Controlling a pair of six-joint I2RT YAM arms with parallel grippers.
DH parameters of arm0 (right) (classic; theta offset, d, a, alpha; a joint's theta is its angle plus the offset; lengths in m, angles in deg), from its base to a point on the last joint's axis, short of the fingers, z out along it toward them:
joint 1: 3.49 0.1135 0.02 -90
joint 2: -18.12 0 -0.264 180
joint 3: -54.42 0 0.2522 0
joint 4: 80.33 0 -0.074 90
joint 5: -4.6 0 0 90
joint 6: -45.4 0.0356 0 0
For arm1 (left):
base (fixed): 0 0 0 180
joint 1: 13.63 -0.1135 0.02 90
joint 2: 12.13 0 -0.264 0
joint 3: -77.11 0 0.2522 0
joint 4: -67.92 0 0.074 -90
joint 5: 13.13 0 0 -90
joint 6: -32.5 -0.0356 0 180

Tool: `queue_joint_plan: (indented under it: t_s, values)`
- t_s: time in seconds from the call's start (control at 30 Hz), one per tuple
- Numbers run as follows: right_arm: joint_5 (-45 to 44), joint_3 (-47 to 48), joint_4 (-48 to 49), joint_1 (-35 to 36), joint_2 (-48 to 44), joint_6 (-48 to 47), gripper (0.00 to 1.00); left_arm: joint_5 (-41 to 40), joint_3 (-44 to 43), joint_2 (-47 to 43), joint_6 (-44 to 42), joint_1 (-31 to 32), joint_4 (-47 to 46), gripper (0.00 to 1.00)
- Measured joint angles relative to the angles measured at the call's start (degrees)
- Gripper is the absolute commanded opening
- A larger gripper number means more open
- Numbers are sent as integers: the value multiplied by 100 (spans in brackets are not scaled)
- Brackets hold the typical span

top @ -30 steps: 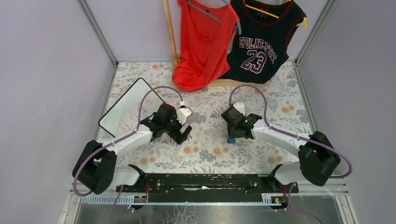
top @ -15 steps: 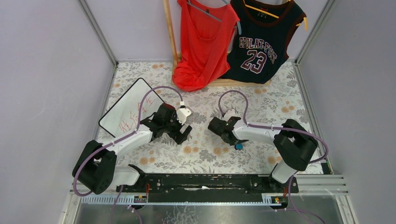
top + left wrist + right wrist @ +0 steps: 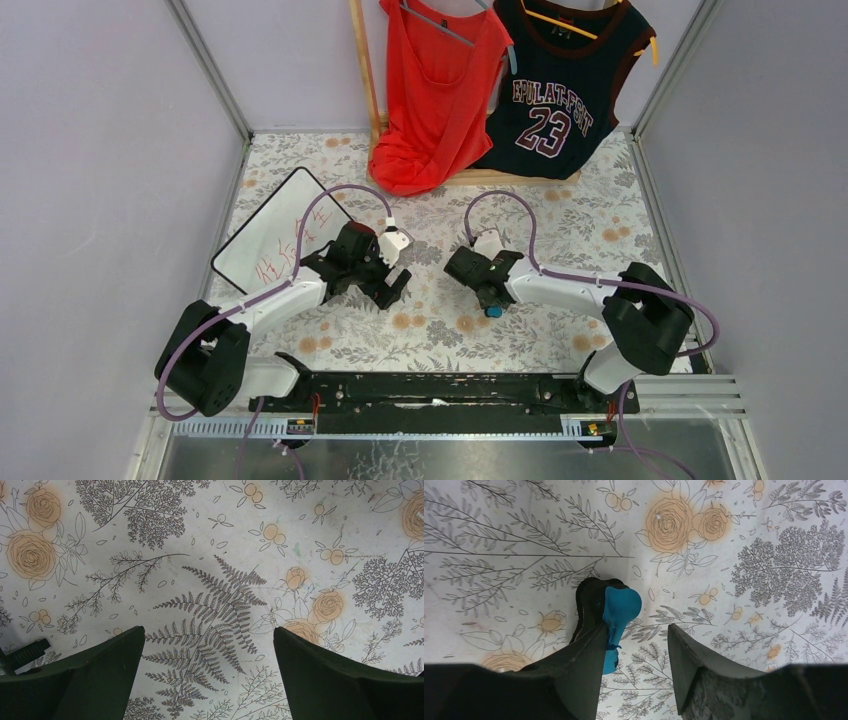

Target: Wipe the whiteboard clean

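The whiteboard (image 3: 270, 235), black-framed with red handwriting, lies tilted at the table's left side. My left gripper (image 3: 390, 290) (image 3: 209, 630) hovers just right of the board, wide open over the flowered tablecloth with nothing between its fingers. A blue and black eraser (image 3: 492, 311) (image 3: 621, 605) sits at the table's middle. My right gripper (image 3: 488, 297) (image 3: 636, 630) is over it, jaws partly open. The eraser lies against the left finger (image 3: 584, 665), and a clear gap separates it from the right finger (image 3: 689, 660). The board is out of both wrist views.
A red top (image 3: 435, 90) and a dark number 23 jersey (image 3: 560, 90) hang from a wooden rack (image 3: 365, 70) at the back. Grey walls with metal posts close in both sides. The arms' base rail (image 3: 440, 385) runs along the near edge.
My right arm swung left toward the table's middle, and the eraser stayed in about the same spot. Its jaws widened slightly. The left arm stayed still.
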Motion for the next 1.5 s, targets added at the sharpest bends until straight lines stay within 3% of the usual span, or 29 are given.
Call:
queue_joint_plan:
  t_s: [0.7,1.2,1.5]
  values:
    - [317,24,348,125,153,-2,54,2,0,0,-22,0,2,100]
    - [422,24,389,175,-439,264,53,2,0,0,-22,0,2,100]
    - [208,380,-31,422,225,328,51,2,0,-2,-22,0,0,100]
